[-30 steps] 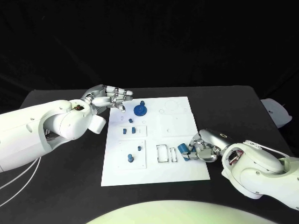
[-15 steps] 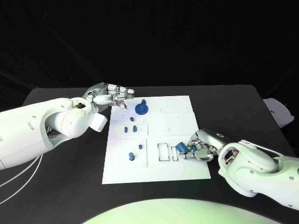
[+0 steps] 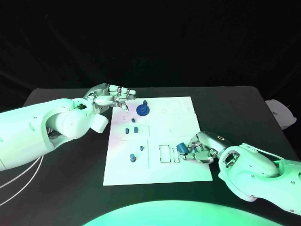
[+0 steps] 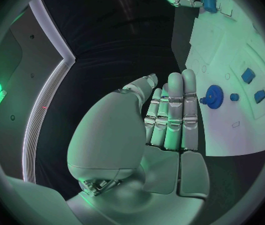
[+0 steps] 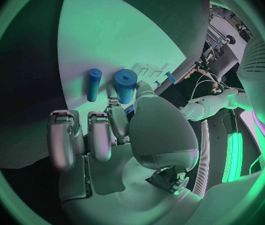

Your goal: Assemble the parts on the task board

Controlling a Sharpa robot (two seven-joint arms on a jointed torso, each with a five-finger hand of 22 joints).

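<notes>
the right hand [image 3: 202, 151] pinches one blue cylinder [image 5: 125, 83] at the task board's [image 3: 181, 170] right edge; a second cylinder [image 5: 93, 84] lies beside it. the left hand [image 3: 113, 98], fingers together and holding nothing, sits by one blue gear [image 3: 143, 110].

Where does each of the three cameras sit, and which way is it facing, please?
Head view: on the robot's head, looking down at the task board; both white arms, left hand and right hand show.
Left wrist view: behind the left hand, facing across the board's edge toward the blue gear-like part.
Right wrist view: behind the right hand, facing the blue cylinder that it holds over the board.
Shared: the left wrist and head views both show the right hand with its cylinder.
</notes>
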